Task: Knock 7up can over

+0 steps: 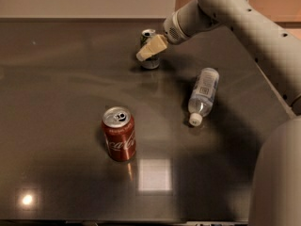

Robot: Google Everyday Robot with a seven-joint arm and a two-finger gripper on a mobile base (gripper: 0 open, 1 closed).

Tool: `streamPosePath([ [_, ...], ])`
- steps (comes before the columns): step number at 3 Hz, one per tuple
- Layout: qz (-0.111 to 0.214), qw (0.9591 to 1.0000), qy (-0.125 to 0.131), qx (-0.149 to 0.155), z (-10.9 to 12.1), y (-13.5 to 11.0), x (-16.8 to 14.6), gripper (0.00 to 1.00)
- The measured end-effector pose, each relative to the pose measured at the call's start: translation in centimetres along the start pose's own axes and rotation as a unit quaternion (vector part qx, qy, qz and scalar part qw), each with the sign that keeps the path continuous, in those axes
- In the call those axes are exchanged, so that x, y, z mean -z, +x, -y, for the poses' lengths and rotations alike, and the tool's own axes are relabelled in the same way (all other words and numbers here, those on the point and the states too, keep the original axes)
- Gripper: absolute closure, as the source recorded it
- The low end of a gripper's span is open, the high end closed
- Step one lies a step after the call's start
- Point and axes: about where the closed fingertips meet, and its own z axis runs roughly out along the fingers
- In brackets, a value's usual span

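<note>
Slanting claw (143, 55) across upright 7up can (150, 64)

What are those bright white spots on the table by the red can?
In the camera view, they are light glare on the shiny dark table: a square patch just below the red can, and a small round spot near the bottom-left corner. The claw sits at the 7up can, away from the glare.

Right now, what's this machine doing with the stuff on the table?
A robot arm reaches over the dark table, its gripper right at the 7up can on the far side, apparently to knock it over. That can stands upright. A red Coca-Cola can stands nearer, and a plastic bottle lies on its side, both untouched.
</note>
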Motion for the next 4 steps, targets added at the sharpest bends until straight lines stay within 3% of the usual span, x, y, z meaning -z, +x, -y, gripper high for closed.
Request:
streamPosePath([
  [1, 0.008, 1.0000, -0.001, -0.005, -0.1, 0.0, -0.3, 0.25],
  [3, 0.023, 0.9996, -0.008, -0.017, -0.2, -0.5, 0.9, 0.71],
  [4, 0.008, 0.9996, -0.021, -0.020, -1.0, -0.7, 3.2, 0.95],
])
